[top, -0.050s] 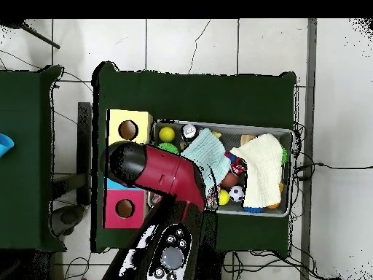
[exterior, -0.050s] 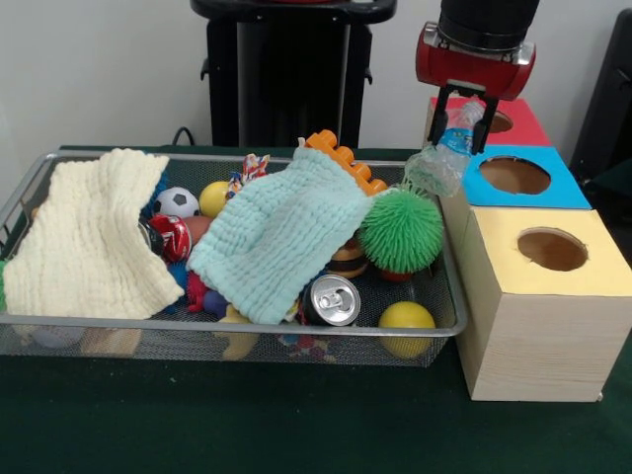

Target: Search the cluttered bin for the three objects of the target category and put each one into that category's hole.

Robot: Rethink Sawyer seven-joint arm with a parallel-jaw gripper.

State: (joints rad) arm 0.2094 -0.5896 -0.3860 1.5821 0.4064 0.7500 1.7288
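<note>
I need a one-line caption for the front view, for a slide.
Black tool holds a crumpled clear plastic bottle beside the blue-topped wooden box, over the edge of the cluttered wire mesh bin.

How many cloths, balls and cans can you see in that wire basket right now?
Cloths: 2, cream cloth and mint cloth.
Balls: 4, two yellow balls, soccer ball, green spiky ball.
Cans: 2, silver-topped can and red can.
Total: 8.

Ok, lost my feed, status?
Claw shut on crushed plastic bottle, lifted over the bin's edge. Blue-topped hole just beside it, unobstructed.
</note>
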